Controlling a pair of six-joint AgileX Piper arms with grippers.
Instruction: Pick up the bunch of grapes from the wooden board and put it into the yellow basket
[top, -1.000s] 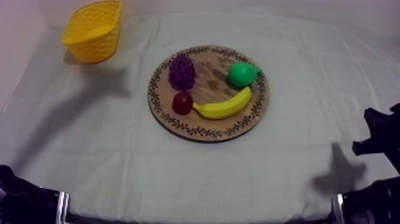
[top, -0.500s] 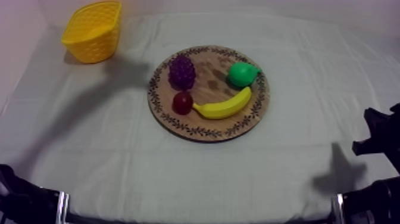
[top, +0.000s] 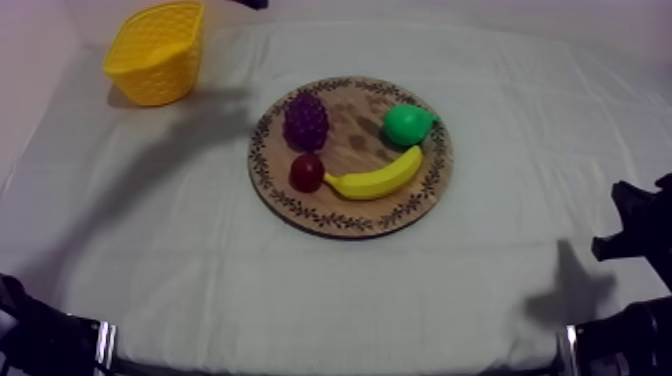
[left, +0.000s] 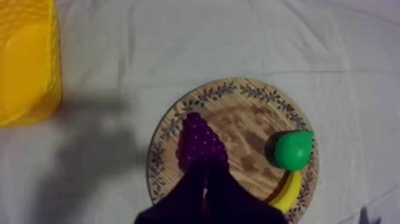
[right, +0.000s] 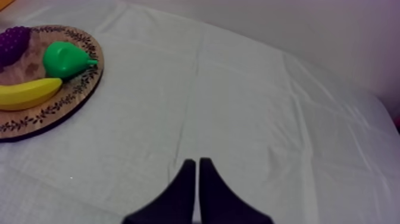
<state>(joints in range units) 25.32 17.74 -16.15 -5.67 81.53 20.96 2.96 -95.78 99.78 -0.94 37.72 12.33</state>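
My left gripper (left: 204, 189), fingers pressed together on nothing, hangs with the bunch of grapes (left: 201, 143) just beyond its tips on the wooden board (left: 250, 92) beside the pear (left: 291, 149), banana (left: 288, 192) and small red fruit (top: 306, 172), the yellow basket (left: 27, 65) well off to its side, while my right gripper (right: 197, 170) is likewise clenched over the cloth (right: 268, 107).

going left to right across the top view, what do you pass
yellow basket → bunch of grapes → pear
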